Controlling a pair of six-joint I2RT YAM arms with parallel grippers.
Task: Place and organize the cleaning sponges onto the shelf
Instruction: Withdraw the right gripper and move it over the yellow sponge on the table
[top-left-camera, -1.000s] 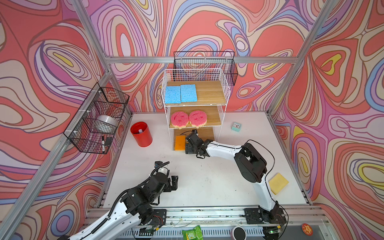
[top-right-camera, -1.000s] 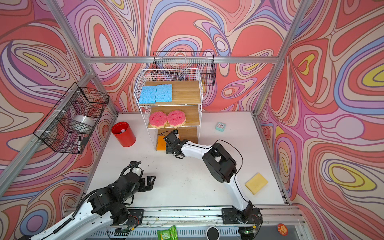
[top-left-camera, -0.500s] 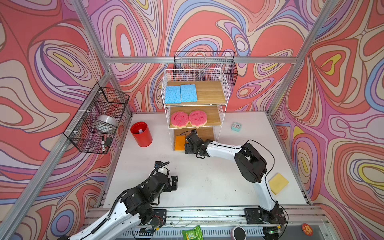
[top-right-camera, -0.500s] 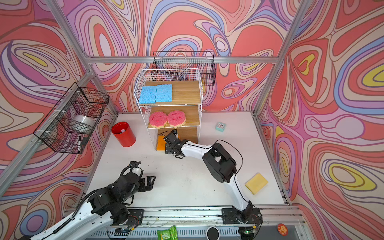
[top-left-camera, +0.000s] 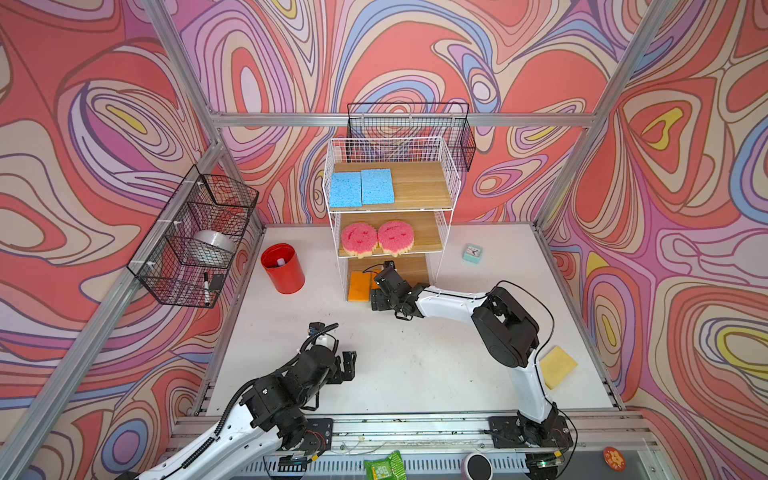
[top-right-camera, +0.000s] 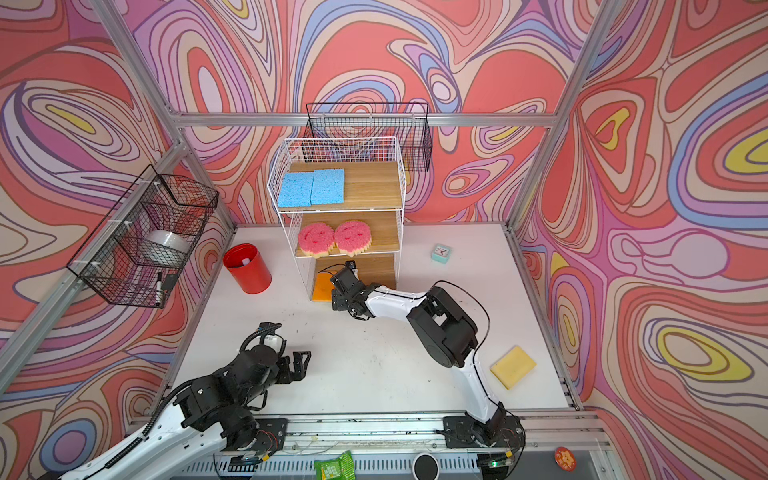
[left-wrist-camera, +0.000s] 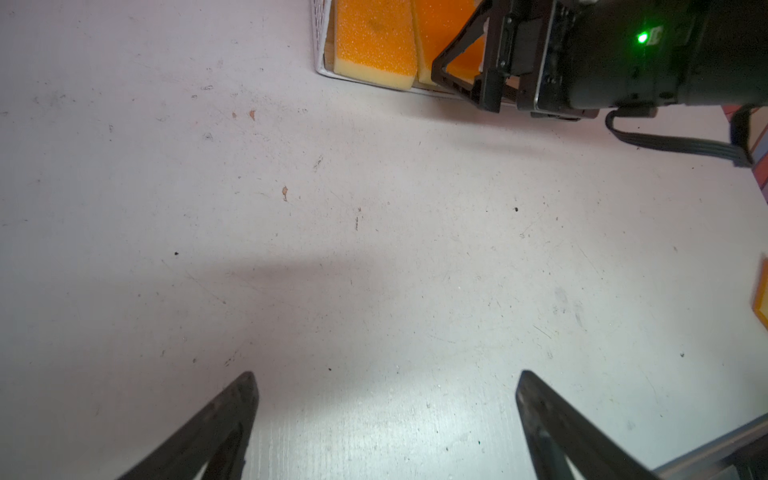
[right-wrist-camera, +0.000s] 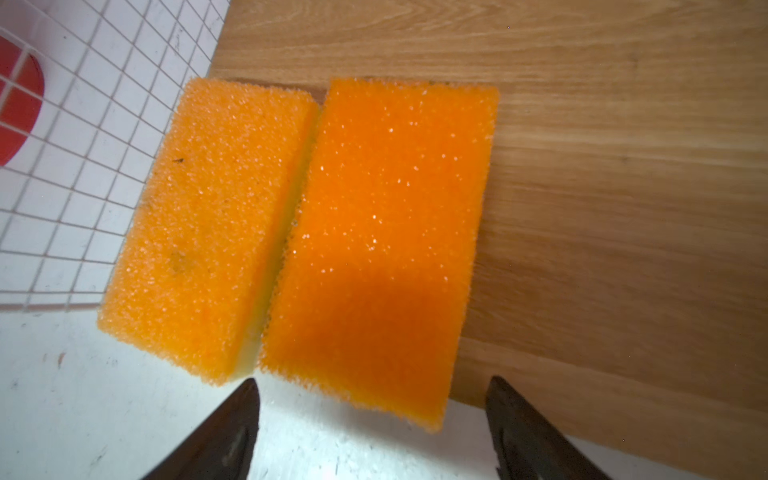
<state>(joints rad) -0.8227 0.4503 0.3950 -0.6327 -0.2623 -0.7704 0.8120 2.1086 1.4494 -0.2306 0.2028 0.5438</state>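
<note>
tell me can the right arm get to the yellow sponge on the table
Probably yes: the yellow sponge lies alone on the table, nothing on or against it, and the right gripper is open and empty at the shelf. It sits close to the arm's base, so a tight fold-back seems needed.

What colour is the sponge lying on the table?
The sponge shows yellow; clearest in a top view.

Enclosure walls (top-left-camera: 124, 124): swirled red, pink and lilac print. Aluminium frame rails (top-left-camera: 399, 119) at the corners. White worktop (top-left-camera: 415, 353), flecked with specks, possibly dirt. Side-wall black wire basket (top-left-camera: 195, 241); back-rail black wire basket (top-left-camera: 409, 124). Lighting bright and even.
</note>
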